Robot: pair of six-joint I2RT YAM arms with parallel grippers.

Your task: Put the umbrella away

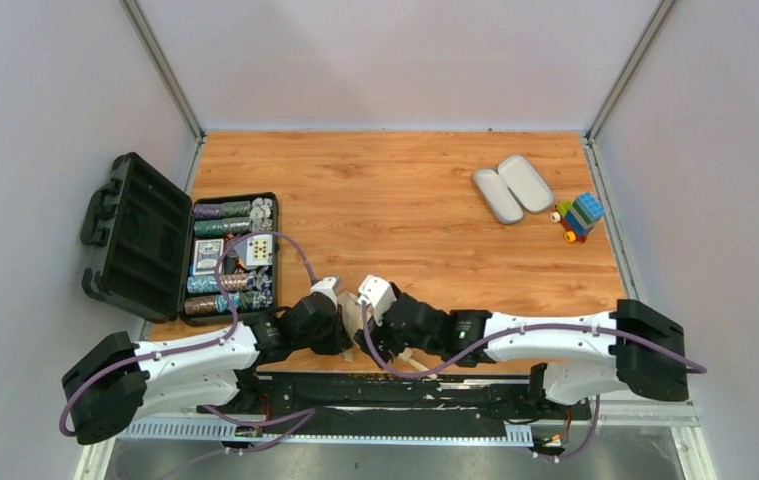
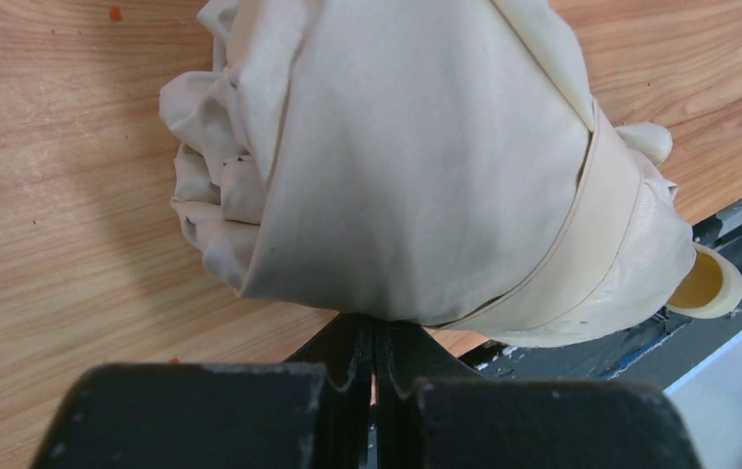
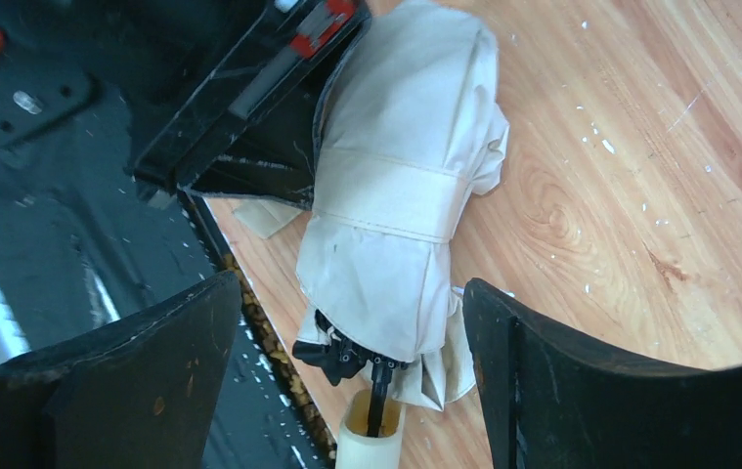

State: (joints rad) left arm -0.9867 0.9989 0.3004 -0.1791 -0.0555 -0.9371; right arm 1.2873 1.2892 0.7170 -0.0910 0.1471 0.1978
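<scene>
Umbrella (image 3: 396, 176) lies folded and strapped at the tabletop's (image 1: 405, 190) near edge, left pincer (image 2: 374, 337) clamped on its fabric, right pincer (image 3: 347, 293) wide open and empty; stowing it looks undone.

Top external view: the umbrella (image 1: 354, 330) lies almost wholly under the left wrist (image 1: 313, 318) and right wrist (image 1: 410, 318), and only a beige sliver and the pale handle show. Left wrist view: the closed left pincer (image 2: 374, 342) vanishes beneath the fabric, so whether it nips cloth cannot be told. The bundle's upper end is cropped. Right wrist view: the handle (image 3: 371, 442) and both fingers of the right pincer (image 3: 352, 288) are cut by the lower edge.
</scene>
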